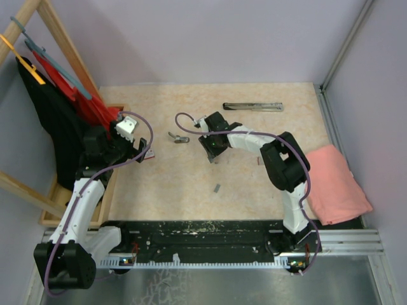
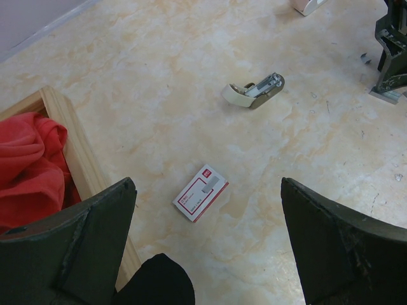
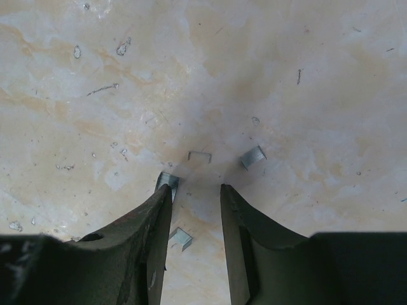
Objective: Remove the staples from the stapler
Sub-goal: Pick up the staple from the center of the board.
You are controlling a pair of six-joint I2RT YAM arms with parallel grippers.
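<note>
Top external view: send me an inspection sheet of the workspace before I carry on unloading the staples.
Surface: beige marbled table, scuffed and speckled.
Job's things: mini stapler lying clear of both grippers; loose staples scattered on the table by the right fingers.
Clutter: red-and-white box; long metal bar; pink cloth.
Grippers: left gripper wide open, empty; right gripper narrowly open, low over the staples.
Cables: purple cable looping along each arm.
Surroundings: wooden frame with red fabric and black fabric; lilac walls.

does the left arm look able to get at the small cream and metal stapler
Probably yes: the open left gripper faces the stapler; only a small red-and-white box lies flat between.
</note>
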